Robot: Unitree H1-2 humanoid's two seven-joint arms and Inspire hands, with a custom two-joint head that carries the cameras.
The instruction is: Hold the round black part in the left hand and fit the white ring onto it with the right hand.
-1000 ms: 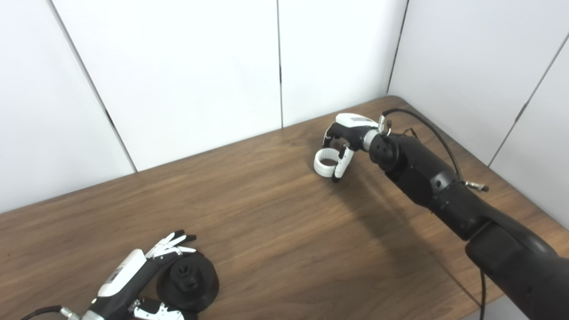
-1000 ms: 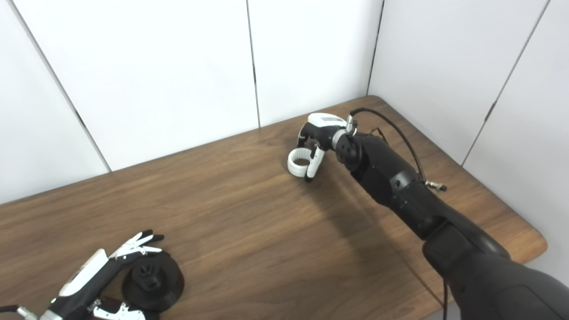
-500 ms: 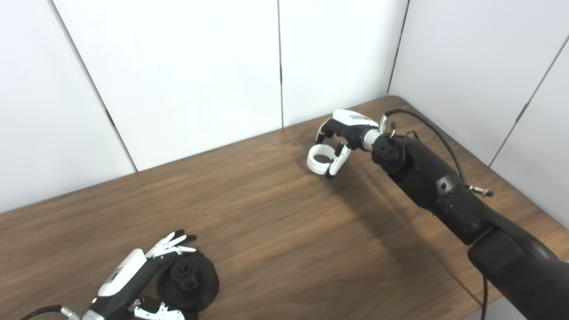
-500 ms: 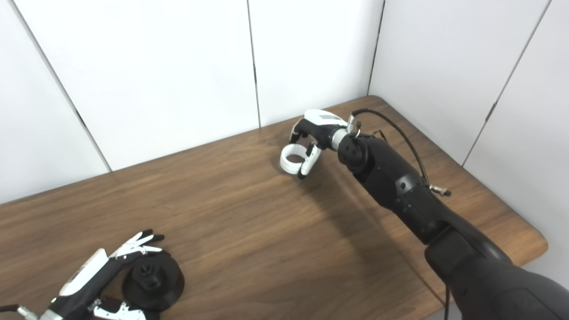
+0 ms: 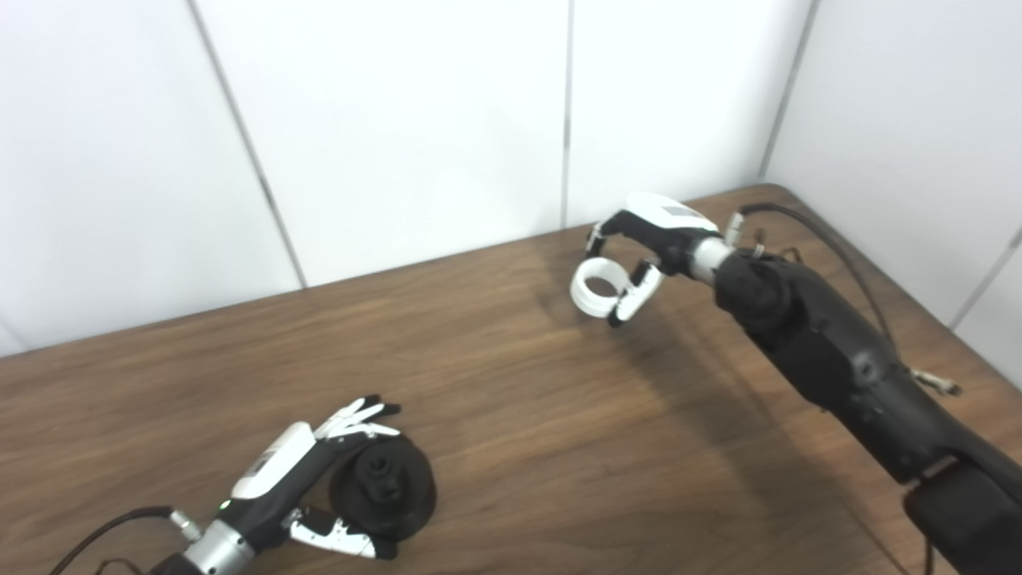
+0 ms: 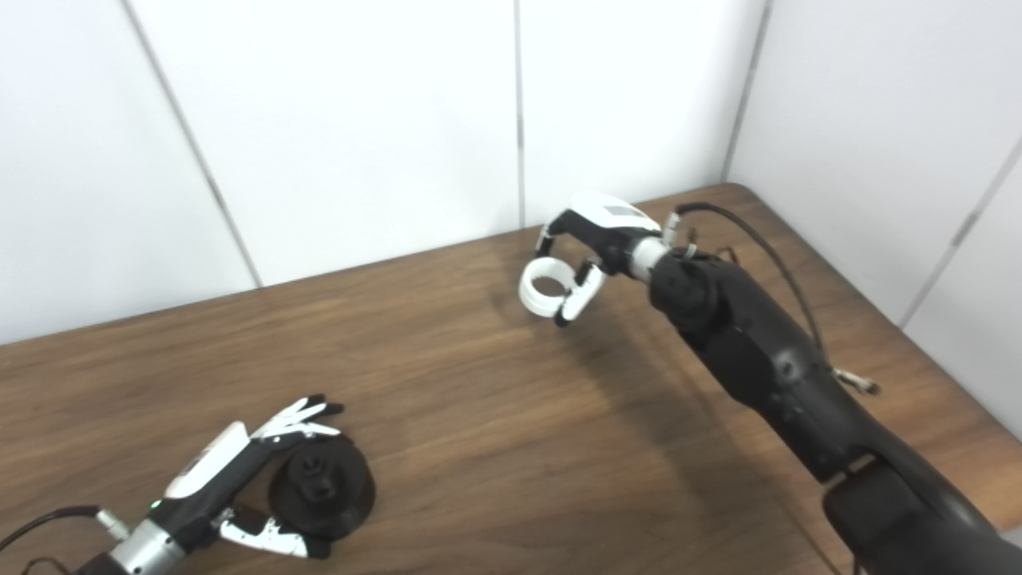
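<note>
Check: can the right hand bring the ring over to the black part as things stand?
Probably yes. The right hand holds the ring at the far side, and only bare table lies between it and the black part in the left hand.

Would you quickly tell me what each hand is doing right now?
Left hand: fingers around the round black part on the table.
Right hand: holding the white ring.

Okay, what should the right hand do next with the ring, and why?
Probably carry the ring toward the black part. The right hand already holds it at the far side of the table, while the left hand cups the part near the front edge.
</note>
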